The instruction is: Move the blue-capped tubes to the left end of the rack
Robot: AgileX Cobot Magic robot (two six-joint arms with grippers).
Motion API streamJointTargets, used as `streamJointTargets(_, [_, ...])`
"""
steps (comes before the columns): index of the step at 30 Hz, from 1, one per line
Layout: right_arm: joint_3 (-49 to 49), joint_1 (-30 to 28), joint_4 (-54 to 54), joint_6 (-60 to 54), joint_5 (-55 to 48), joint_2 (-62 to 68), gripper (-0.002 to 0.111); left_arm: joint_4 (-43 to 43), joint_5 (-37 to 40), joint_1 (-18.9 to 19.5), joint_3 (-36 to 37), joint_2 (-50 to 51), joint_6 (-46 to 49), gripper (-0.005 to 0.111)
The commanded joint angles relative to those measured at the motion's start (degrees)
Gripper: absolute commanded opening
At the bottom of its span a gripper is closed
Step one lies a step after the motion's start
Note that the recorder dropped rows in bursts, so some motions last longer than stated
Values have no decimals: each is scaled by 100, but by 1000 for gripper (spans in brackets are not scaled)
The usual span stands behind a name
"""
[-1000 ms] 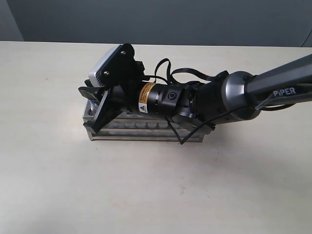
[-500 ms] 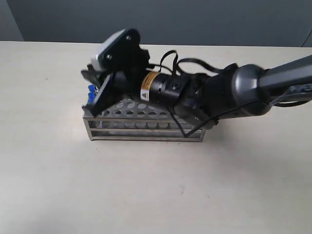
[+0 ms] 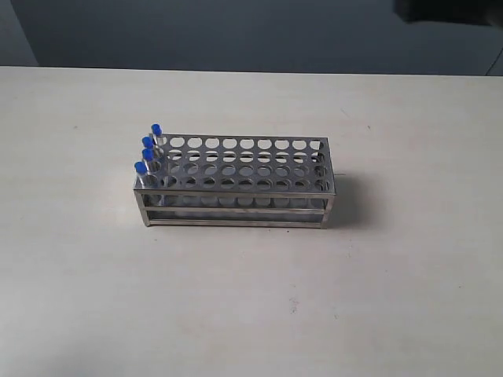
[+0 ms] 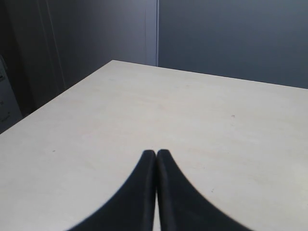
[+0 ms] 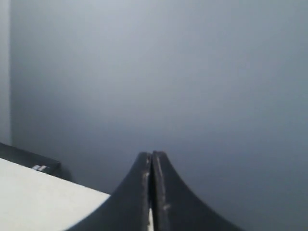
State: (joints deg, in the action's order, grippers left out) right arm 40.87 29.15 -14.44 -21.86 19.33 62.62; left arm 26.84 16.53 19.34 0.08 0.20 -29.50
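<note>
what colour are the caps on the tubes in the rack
Bright blue, all four caps, at the left end of the silvery rack. Clearest in the exterior view.

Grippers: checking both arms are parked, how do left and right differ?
The left gripper looks over the table; the right gripper faces a grey wall, table only in one corner. The left fingers are plain black; the right fingers show pale scuffs. Both are shut, holding nothing.

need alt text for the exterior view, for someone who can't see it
A long silvery metal test-tube rack stands on a pale beige table, with four blue-capped tubes upright in a row across its left end. The other holes in its top plate look empty, and no robot arm is over it.
</note>
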Motion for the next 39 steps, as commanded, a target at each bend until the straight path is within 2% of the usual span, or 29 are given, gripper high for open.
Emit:
streamJointTargets(1, [-1104,-680,-270,-79,-867,-1537,-1,0,19,7,-8,-20,-10,1])
streamJointTargets(6, [-1863,-912,-270,-67,-1759,-2977,-1,0,19,7,-8,-20,-10,1])
streamJointTargets(12, [-1949,-912,-270,-67,-2684,-4039,-1,0,19,7,-8,-20,-10,1])
streamJointTargets(19, [-1964,-912,-281,-67,-2712,-4478,-1,0,19,7,-8,-20,-10,1])
streamJointTargets(28, [-3030,-912,-269,-58,-1782,-4765,-1,0,19,7,-8,-20,-10,1])
streamJointTargets(32, [-3323,-912,351,-58,-1968,-5356,-1,0,19,7,-8,-20,-10,1])
streamJointTargets(39, [-3795,-912,622,-58,-1933,-5639,-1,0,7,7,-8,-20,-10,1])
